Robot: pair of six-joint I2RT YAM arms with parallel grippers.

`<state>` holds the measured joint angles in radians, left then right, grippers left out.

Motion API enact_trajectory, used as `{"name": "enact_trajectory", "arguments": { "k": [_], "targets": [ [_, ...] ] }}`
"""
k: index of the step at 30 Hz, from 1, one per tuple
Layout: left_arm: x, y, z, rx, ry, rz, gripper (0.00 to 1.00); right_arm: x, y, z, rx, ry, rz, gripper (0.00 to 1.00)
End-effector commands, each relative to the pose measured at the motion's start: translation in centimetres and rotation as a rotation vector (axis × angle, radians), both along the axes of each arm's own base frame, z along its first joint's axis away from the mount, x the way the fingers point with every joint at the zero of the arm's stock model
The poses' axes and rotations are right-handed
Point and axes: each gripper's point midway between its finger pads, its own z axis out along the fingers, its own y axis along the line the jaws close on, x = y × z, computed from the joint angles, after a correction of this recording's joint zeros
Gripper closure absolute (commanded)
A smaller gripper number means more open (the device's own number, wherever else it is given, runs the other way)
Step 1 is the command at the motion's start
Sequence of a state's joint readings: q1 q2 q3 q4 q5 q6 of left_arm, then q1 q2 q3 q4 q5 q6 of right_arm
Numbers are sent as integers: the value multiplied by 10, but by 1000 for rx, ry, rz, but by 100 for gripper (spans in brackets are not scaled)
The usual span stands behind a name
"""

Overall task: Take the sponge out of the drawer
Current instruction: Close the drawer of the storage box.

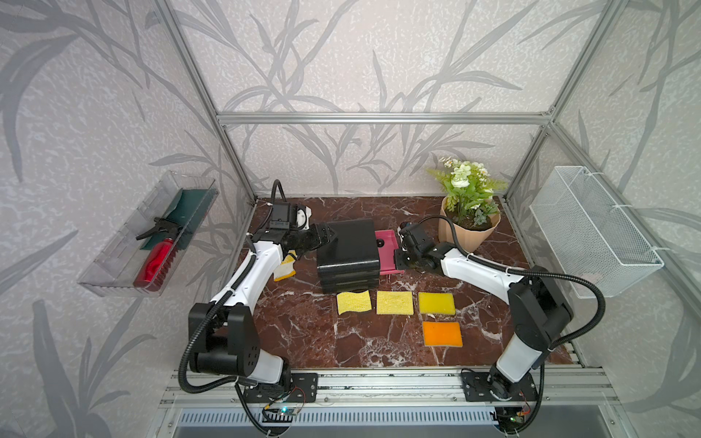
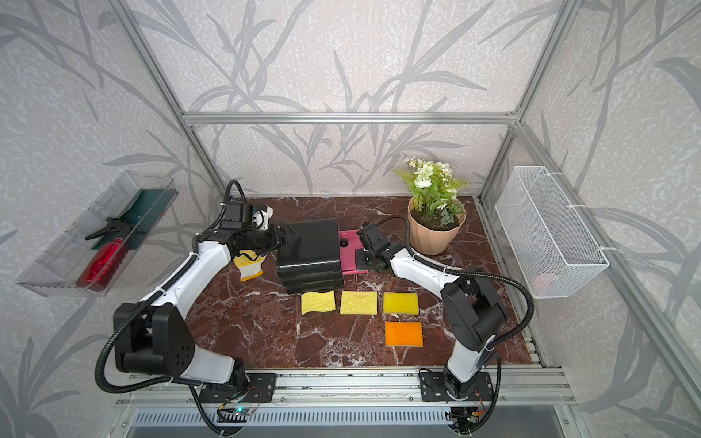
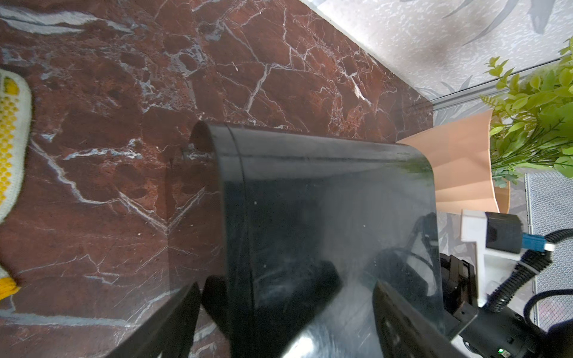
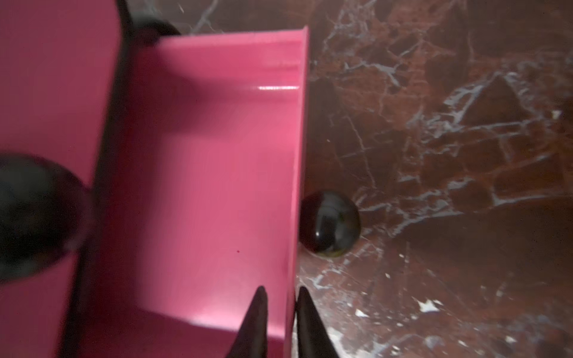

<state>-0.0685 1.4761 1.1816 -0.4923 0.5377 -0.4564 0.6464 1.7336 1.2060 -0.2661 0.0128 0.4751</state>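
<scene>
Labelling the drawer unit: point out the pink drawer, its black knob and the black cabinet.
pink drawer (image 4: 201,186): right wrist view, inner floor.
black knob (image 4: 330,223): right wrist view, rounded face.
black cabinet (image 1: 347,242): a top view, top panel.

- Red-brown marble-patterned tabletop (image 1: 303,341): polished stone look, white veining, faint sheen.
- Black drawer cabinet (image 1: 347,242): hard plastic, high gloss; it mirrors its surroundings in the left wrist view.
- Pink drawer (image 4: 201,170): smooth plastic, soft shine; its round black knob (image 4: 328,223) is glossy.
- Yellow sponges (image 1: 394,302) and orange sponge (image 1: 442,333): porous foam, matt.
- White wall basket (image 1: 591,227): fine wire mesh.
- White glove with yellow dots (image 3: 9,139): knitted cloth.
- Beige ribbed flowerpot (image 1: 470,233): matt.
</scene>
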Motion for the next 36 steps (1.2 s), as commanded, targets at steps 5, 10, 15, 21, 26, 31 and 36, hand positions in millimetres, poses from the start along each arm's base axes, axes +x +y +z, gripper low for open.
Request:
{"name": "enact_trajectory", "arguments": {
  "k": [5,10,15,21,26,31,36],
  "targets": [
    [-1,-7,2,-15,-7,-31,14,10,4,46,56,-146,-6,49],
    [-1,-6,2,-4,-10,-30,14,10,-34,50,-32,-177,-79,38],
    [-1,-5,4,0,-14,-29,14,6,-66,35,-109,-152,-125,30],
    [-2,-7,3,-2,-17,-38,12,-5,-64,10,-138,-113,-29,21],
    [-2,-8,2,-15,-9,-44,12,-8,-40,-3,-55,-67,50,12],
    [-2,-9,4,-16,-17,-47,12,-8,-23,-13,-17,-26,96,11],
    [-2,-11,4,-30,-15,-52,12,-10,1,-11,42,-45,144,13]
  ]
}}
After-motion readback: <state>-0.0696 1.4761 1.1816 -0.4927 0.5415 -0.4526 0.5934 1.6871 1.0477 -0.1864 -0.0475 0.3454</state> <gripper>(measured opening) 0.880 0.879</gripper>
